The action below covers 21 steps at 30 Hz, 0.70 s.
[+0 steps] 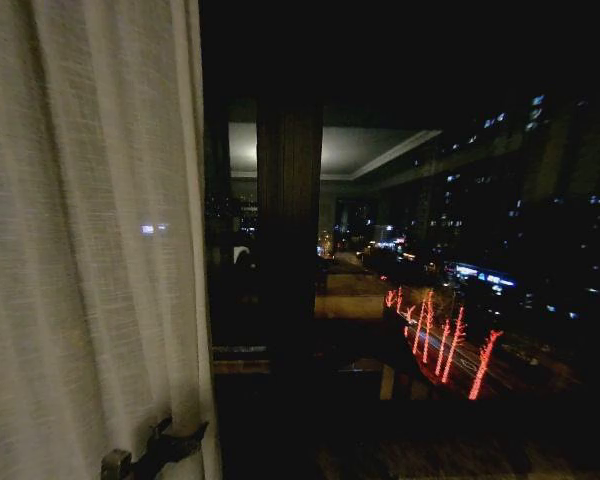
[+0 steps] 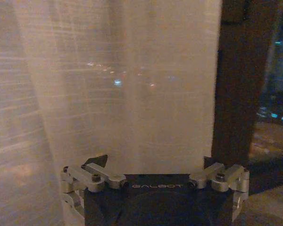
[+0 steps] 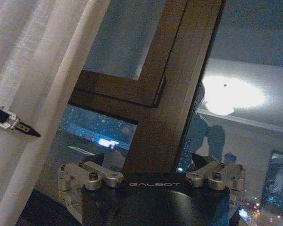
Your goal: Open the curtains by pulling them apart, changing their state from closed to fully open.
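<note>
Curtain: a sheer cream panel [image 1: 90, 240] hangs gathered on the robot's left; the window pane [image 1: 430, 300] past its edge is uncovered and shows city lights at night. I can see only this one panel.

Left end effector: [image 2: 154, 162] fingers spread wide, with the curtain fabric right ahead of it and falling between the two finger bases. Its dark fingertips [image 1: 180, 440] show low at the curtain's free edge in the head view. It is close up to the fabric, not clamped on it.

Right end effector: [image 3: 151, 160] fingers wide, holding nothing, facing the dark window frame [image 3: 174, 94]; the curtain edge is off to one side of it and the left arm's fingertip [image 3: 23, 128] lies against that fabric.

Step in hand: judged to be sweeping the left panel outward, away from the frame.

Doing it well: keep the fingers behind the pleated edge so the fabric bunches ahead of them, push sideways level, not downward, so the hem does not drag, and go slowly enough that the sheer weave does not snag on a fingertip.

Risk: the thin fabric could slip off an open finger and fall back.
</note>
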Tool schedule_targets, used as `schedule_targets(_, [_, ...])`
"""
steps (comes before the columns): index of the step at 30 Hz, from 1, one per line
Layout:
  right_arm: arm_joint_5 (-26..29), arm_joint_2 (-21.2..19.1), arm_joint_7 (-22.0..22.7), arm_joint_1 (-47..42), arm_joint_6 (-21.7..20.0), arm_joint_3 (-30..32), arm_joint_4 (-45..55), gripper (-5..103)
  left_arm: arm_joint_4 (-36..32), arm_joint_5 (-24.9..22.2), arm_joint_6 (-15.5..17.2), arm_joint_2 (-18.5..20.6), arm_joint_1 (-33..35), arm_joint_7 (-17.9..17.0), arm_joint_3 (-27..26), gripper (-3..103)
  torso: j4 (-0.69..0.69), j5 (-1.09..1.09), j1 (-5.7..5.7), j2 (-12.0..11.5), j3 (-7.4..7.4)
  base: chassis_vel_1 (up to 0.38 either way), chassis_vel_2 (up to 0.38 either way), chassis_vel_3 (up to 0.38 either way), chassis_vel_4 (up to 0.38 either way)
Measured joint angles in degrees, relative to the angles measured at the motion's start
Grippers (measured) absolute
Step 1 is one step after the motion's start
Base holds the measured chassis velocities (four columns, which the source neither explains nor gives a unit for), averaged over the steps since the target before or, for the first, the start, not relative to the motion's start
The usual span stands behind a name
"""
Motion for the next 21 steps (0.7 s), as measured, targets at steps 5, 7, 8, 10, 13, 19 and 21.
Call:
schedule_targets(5, [-0.9,0.0,0.0,0.0,0.0,0.0,0.0,100,0.2,0.5,-0.9,0.6,-0.1,3.7,0.7,100,0.01,-0.01,0.0,0.0,0.0,0.0,0.0,0.0,0.0])
schedule_targets(7, [-1.8,0.0,0.0,0.0,0.0,-0.2,-0.1,100,0.2,0.9,-1.7,0.9,0.2,6.9,0.9,100,0.01,-0.01,0.0,0.0,0.0,0.0,0.0,0.0,0.0])
schedule_targets(8, [-2.0,0.0,0.0,-0.1,0.0,-0.4,-0.1,100,0.3,1.0,-2.0,1.0,0.3,7.7,0.9,100,0.01,-0.01,0.0,0.0,0.0,0.0,0.0,0.0,0.0])
schedule_targets(10, [-2.5,0.0,0.0,-0.2,0.0,-0.7,-0.2,100,0.8,1.1,-2.8,1.3,0.1,9.1,0.9,100,0.01,-0.01,0.0,0.0,0.0,0.0,0.0,0.0,0.0])
schedule_targets(13, [-3.3,0.0,0.0,-0.3,0.0,-1.3,-0.3,100,1.7,1.1,-3.2,2.0,-1.1,9.7,1.0,100,0.01,-0.01,0.0,0.0,0.0,0.0,0.0,0.0,0.0])
schedule_targets(19, [-4.1,0.0,0.1,-0.4,-0.1,-1.7,-0.4,100,3.3,0.9,-3.1,2.4,-3.6,7.8,2.3,100,0.01,-0.01,0.0,0.0,0.0,0.0,0.0,0.0,0.0])
schedule_targets(21, [-4.2,0.0,0.1,-0.4,-0.1,-1.5,-0.4,100,3.8,0.8,-3.1,1.6,-4.9,3.1,3.6,100,-0.01,-0.01,0.0,0.0,0.0,0.0,0.0,0.0,0.0])
